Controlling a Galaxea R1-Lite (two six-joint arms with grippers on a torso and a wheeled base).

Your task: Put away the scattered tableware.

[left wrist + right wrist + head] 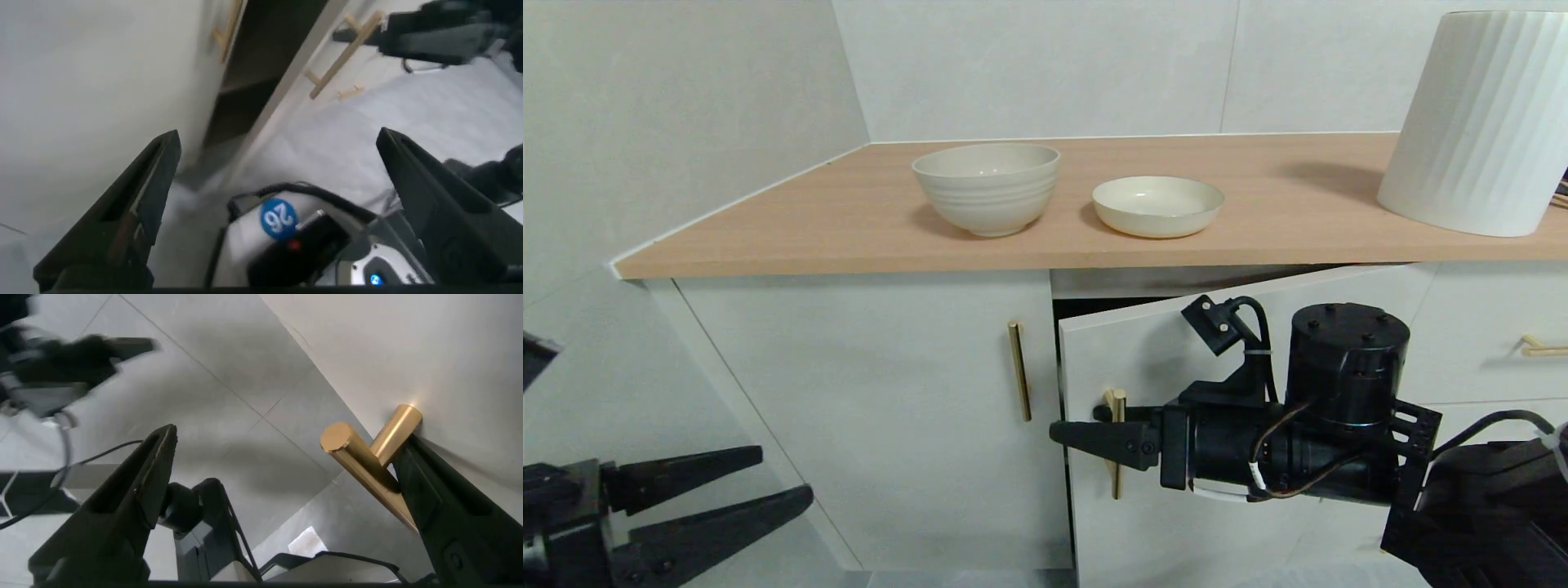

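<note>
While the right door (pixel 1143 523) is hanging ajar under the wooden countertop (pixel 849 237), both task items are sitting up top. The deep bowl (pixel 986 186) is on the left and the shallow bowl (pixel 1157 205) is just beside it on the right, not touching. Pale tiled wall (pixel 1045 65) is wrapping the back and left of the counter. A ribbed white cylinder (pixel 1478 122) is taking the far right end, well apart from the bowls. My right gripper (pixel 1086 433) is sitting at the ajar door's brass handle (pixel 1117 441) with fingers spread. Right wrist view is adding what head view is hiding: the bar is lying between the fingers, tight against one, with the other well off it and grey floor tiles (pixel 245 384) behind. My left gripper (pixel 784 472) is hanging low at the left, in front of the closed left door (pixel 866 408), fingers also spread and holding nothing. Left wrist view is showing the dark gap behind the ajar door. The counter's front edge is running straight above both doors, and the bowls are sitting back from it with bare wood all around. A drawer handle (pixel 1543 347) is sticking out at far right.
</note>
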